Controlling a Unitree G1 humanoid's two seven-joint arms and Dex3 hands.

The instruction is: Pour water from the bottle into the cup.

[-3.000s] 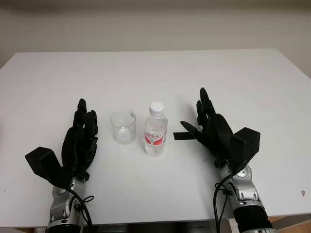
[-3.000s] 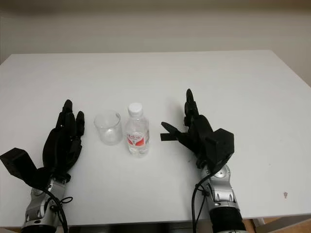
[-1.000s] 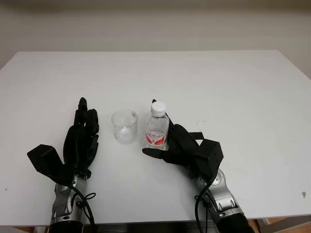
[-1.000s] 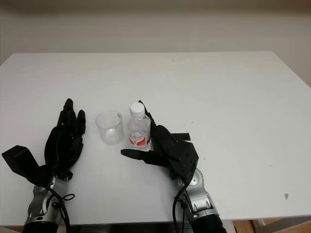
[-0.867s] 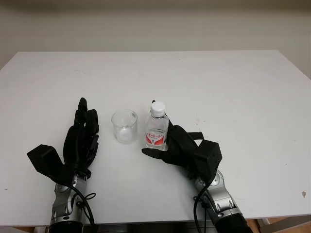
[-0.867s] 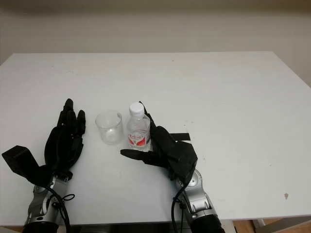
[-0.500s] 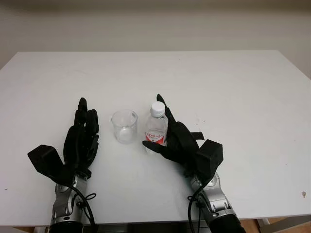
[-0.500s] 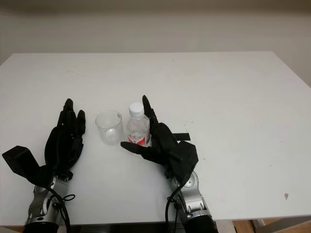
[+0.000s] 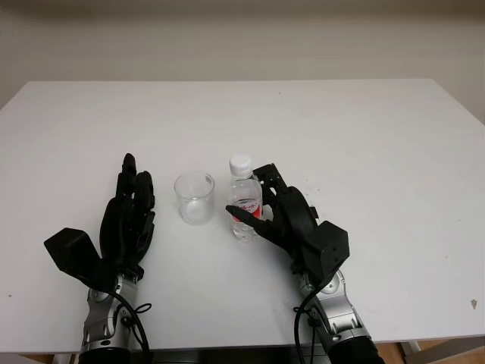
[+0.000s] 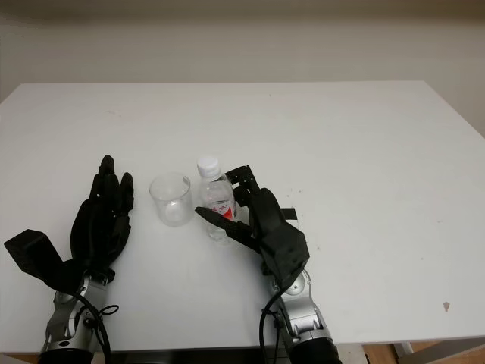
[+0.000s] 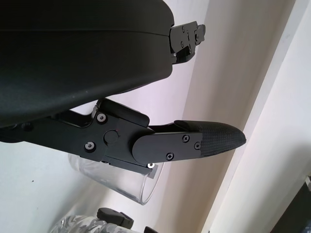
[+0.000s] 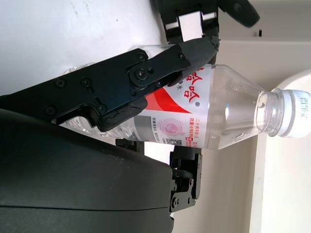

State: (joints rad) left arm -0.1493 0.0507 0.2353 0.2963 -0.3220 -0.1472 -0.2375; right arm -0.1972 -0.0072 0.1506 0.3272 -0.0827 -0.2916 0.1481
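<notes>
A small clear water bottle (image 9: 244,203) with a white cap and a red label stands in the middle of the white table (image 9: 364,136), leaning slightly toward the cup. My right hand (image 9: 256,199) is shut on it, fingers behind the label and thumb across its front. In the right wrist view the thumb (image 12: 146,77) lies over the bottle (image 12: 233,121). Just left of the bottle is an empty clear cup (image 9: 194,197), upright. My left hand (image 9: 129,216) is open above the table left of the cup (image 11: 121,184).
A short black strip (image 10: 289,213) lies on the table beside my right hand. The table's front edge runs just below both wrists. A pale wall stands behind the far edge.
My right hand came in from the right to the bottle, and its fingers and thumb curled around it. The bottle's top shifted a little toward the cup. The left hand stayed put.
</notes>
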